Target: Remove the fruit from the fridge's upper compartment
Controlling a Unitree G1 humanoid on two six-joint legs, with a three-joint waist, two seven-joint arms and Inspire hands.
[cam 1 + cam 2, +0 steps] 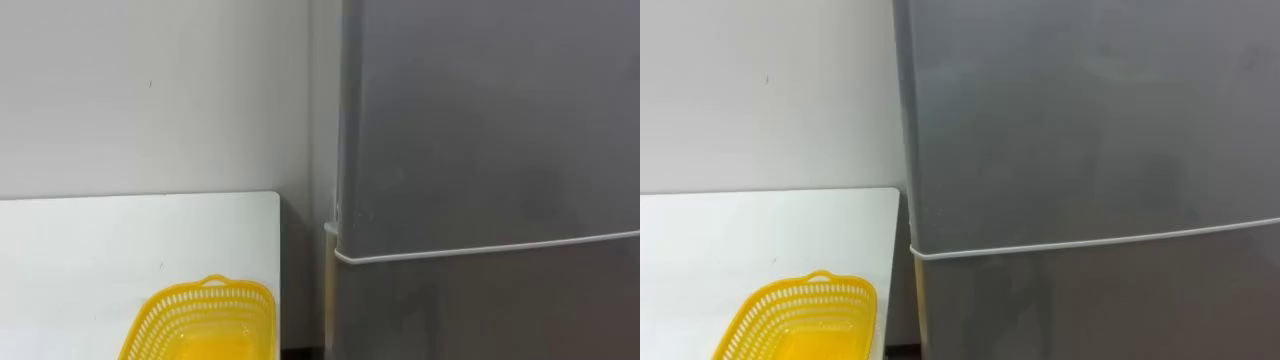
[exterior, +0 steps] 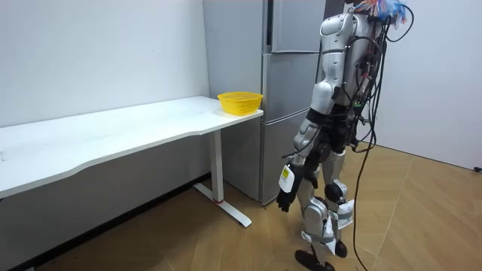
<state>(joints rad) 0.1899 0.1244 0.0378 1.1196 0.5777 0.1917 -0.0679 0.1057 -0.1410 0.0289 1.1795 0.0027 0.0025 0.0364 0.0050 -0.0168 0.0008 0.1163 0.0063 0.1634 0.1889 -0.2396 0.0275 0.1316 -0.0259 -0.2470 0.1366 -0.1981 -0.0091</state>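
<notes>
Room view, left to right. Long white table [image 2: 113, 128] runs along a pale wall [image 2: 90, 53]. Its far end stops just beside the fridge [image 2: 290, 90]. Yellow basket [image 2: 240, 102] sits on that end of the table, near the edge closest to the fridge.

Fridge is grey, tall and three-doored, standing against the wall. All three doors are flush with the cabinet.

Robot stands upright on the wood floor [image 2: 422, 218], right in front of the fridge and facing it, with the table off to its left. Left arm hangs straight down at its side. Left hand [image 2: 287, 197] is at thigh height, fingers loose and pointing at the floor, holding nothing and touching nothing.

Eye views, same order. Table's corner is at lower left with the basket on it, the basket cut by the bottom edge. It is an open-weave basket with a small handle on the far rim. A dark gap separates table and fridge.

Upper door [image 1: 480, 120] takes up the right side and is closed. A pale seam [image 1: 480, 247] divides it from the door below [image 1: 480, 310]. Whatever the upper compartment holds is hidden behind the shut door.
</notes>
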